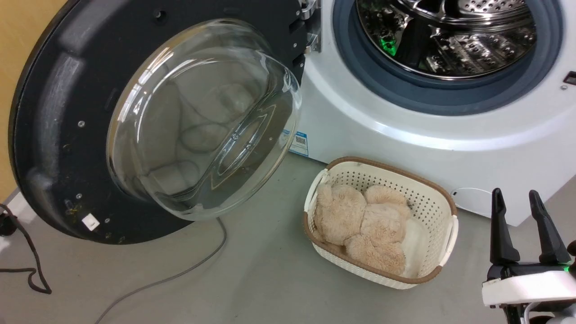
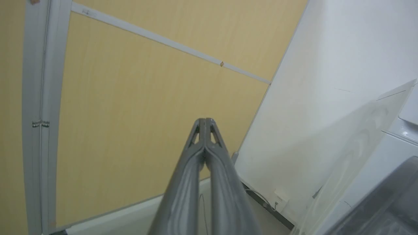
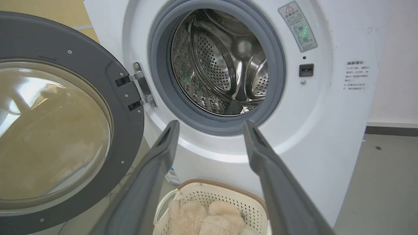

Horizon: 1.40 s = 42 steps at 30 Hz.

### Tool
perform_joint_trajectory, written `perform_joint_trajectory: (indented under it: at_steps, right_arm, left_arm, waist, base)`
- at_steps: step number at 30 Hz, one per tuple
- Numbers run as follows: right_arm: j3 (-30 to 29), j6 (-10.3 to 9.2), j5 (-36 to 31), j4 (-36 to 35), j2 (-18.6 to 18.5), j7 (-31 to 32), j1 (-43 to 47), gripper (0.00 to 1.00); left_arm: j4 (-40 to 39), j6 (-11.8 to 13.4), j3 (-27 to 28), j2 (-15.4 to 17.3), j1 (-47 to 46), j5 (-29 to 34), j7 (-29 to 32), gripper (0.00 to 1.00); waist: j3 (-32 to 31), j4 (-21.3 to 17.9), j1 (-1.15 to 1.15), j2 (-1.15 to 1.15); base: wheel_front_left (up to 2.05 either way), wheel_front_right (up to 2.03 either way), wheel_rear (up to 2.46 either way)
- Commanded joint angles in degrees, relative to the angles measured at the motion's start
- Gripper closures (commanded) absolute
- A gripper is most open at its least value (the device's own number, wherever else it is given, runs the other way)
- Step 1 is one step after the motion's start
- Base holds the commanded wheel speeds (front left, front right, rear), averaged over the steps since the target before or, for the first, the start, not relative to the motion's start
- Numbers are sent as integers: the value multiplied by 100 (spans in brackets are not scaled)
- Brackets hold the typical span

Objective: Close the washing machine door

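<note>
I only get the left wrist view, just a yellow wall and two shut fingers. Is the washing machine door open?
Observer: Yes, the washing machine door stands wide open, out to the left.
Operator: What's the other arm doing?
Observer: The right gripper is open and holds nothing.
Operator: Anything on the floor?
Observer: A basket with a fluffy beige plush toy sits in front of the washing machine.

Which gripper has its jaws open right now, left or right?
The right gripper: its jaws stand well apart, facing the washing machine. The left gripper has its jaws pressed together, facing the yellow wall.
</note>
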Motion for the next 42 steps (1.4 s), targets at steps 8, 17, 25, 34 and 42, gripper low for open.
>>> perform_joint_trajectory:
  at_steps: [8,17,25,34,42]
  right_arm:
    - [-45,-3,87,-37,0,-157,-193,0]
    - [-109,-3,95,-40,0,-264,-228,0]
    - [-115,-3,152,-44,0,-357,-315,0]
    - [-96,-3,150,-36,0,-357,-359,0]
    - [-122,-3,200,-14,0,-357,-324,0]
  left_arm:
    - [1104,-153,220,440,-527,-1469,1499,100]
    - [1126,-214,-363,726,-222,-2866,2741,100]
    - [852,-263,-987,1002,319,-4115,3502,100]
    - [511,-263,-1629,952,782,-4783,3535,100]
    - [-90,-263,-2271,1057,1414,-5103,3561,100]
  waist:
    - [176,113,-1,0]
    - [313,245,-1,0]
    - [436,316,-1,0]
    - [487,266,-1,0]
    - [395,245,-1,0]
  base:
    - [0,0,0]
    - [0,0,0]
    - [0,0,0]
    - [0,0,0]
    - [0,0,0]
